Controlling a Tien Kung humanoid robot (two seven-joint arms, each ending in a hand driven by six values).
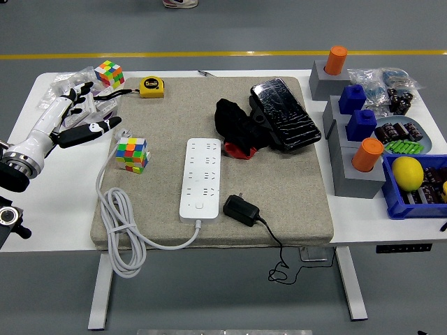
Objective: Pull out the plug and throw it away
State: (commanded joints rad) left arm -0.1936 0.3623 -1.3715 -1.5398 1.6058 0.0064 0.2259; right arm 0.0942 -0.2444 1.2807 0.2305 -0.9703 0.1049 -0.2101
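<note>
While my left hand [73,115] rests spread and empty at the table's left | black plug [240,209] lies unplugged beside power strip [200,178] | risk: its trailing cord snagging the mat [293,181] edge.

There is a single view, taken from high on the robot's side and tilted forward and down over the white worktop [42,209]. It stands far enough back to take in most of the worktop, its legs and the grey floor beyond. The near edge runs across the lower part of the picture, the far edge near the top, with a yellow floor line [209,54] behind it. The beige mat [279,195] lies about central. The left hand [73,112] enters from the left edge; the blue bin [398,206] is cut off at the right edge. No second view shares the scene.
</note>
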